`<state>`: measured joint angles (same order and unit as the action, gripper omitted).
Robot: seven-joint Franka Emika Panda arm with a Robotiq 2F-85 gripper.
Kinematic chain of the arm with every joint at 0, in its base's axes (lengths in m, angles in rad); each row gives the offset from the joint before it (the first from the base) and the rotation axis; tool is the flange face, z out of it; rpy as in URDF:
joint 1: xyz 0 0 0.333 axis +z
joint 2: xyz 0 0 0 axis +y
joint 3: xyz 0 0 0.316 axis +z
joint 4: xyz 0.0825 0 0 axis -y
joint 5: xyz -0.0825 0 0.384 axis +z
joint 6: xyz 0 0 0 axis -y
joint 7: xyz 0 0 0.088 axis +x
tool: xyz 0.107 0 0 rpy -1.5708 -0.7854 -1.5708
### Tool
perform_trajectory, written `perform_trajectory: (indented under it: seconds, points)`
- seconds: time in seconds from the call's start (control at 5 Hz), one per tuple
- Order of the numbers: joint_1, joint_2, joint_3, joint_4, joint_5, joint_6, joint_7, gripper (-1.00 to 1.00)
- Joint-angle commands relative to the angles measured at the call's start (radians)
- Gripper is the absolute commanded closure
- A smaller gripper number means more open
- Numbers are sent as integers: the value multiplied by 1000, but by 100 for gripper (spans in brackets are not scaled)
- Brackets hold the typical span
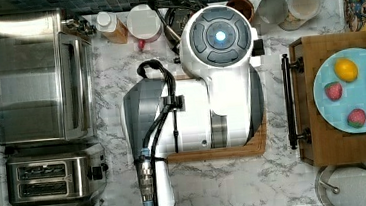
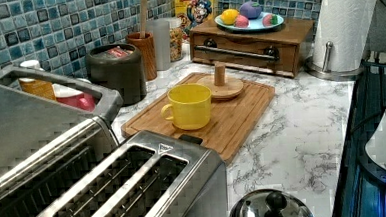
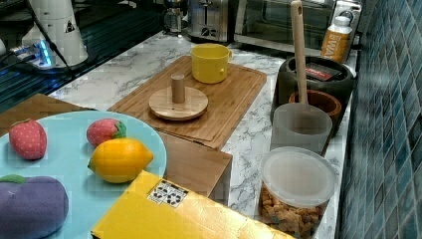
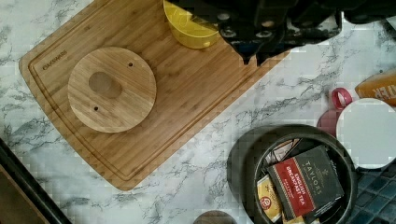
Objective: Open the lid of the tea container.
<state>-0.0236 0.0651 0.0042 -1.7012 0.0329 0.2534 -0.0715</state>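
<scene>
**Tea container stands open by the tiled wall**

On the marble counter [image 2: 302, 133] we see the robot arm [image 1: 210, 95] hanging over the wooden cutting board [image 3: 219, 99]. Just beside the board, against the tiles, stands the black tea container [image 2: 117, 67], uncovered, with tea packets [image 4: 303, 179] showing inside. The round wooden lid [image 4: 112, 88] with its knob lies flat on the board, near the yellow mug [image 2: 188, 105]. In the wrist view we find the gripper [image 4: 252, 56] above the board's edge, its fingertips drawn together on nothing.
</scene>
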Motion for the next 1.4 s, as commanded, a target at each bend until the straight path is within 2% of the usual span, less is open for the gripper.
perform_trajectory:
  seconds: [0.2,0.4,0.6,1.0,1.2,1.4]
  points:
    - [-3,3,3,0,15,3,0,100]
    - [-11,-31,-4,-80,-21,73,13,100]
    - [-20,-23,-20,-104,-33,49,40,100]
    - [-49,-82,-52,-259,-39,113,85,100]
    - [-54,-75,-79,-279,-31,105,102,100]
    - [-57,-76,-98,-307,-35,132,109,-100]
